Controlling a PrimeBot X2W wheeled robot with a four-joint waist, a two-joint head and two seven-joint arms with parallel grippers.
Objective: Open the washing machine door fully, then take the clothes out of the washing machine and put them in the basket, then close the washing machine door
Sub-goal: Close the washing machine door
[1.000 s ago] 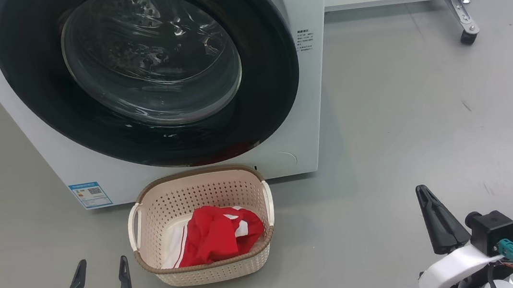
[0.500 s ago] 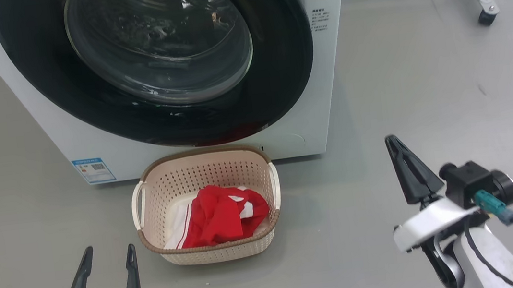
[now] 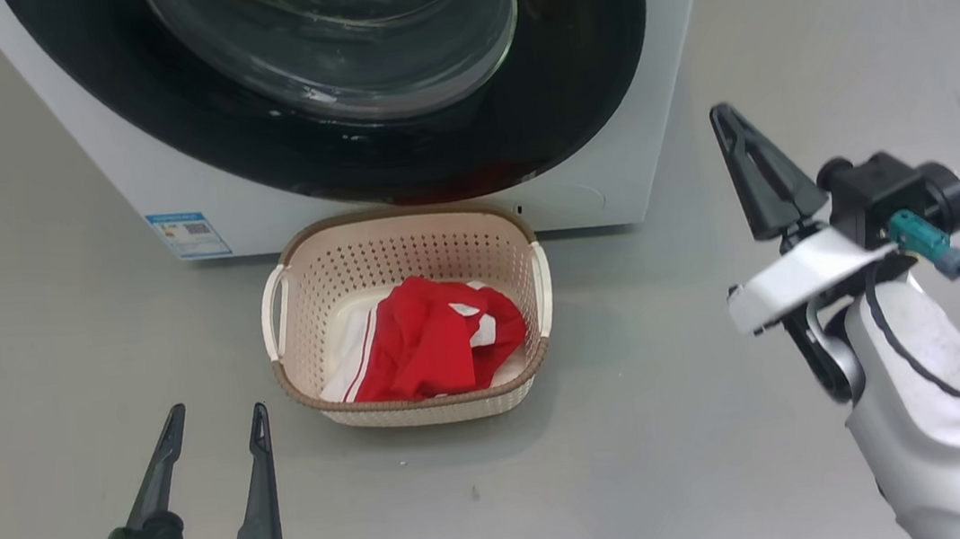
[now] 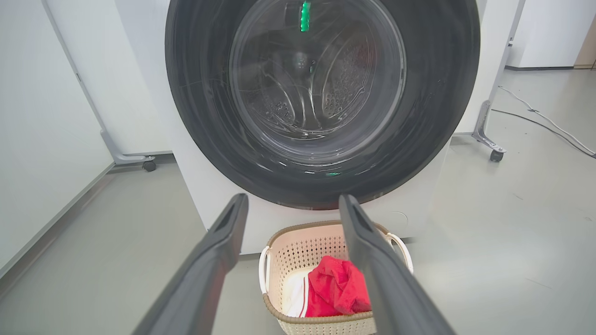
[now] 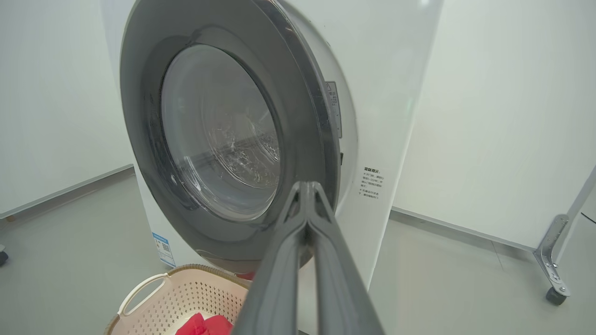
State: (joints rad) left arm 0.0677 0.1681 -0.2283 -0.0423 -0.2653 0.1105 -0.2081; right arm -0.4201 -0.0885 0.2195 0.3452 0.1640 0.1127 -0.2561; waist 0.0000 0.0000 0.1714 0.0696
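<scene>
two end effectors hang above the floor (image 3: 643,432): the left end effector (image 3: 219,410) spread wide and empty, the right end effector (image 3: 723,115) pinched together on nothing. the clothes (image 3: 429,338) lie in the basket (image 3: 401,214), just before the washing machine (image 3: 139,173), below the washing machine door (image 3: 584,68).

No wording can be read. A blue label sticker (image 3: 189,235) sits on the washing machine (image 3: 153,180), low on its white front, below and left of the washing machine door (image 3: 584,68). Right of that door stands a block of small printed text (image 5: 371,183), too fine to make out.
</scene>
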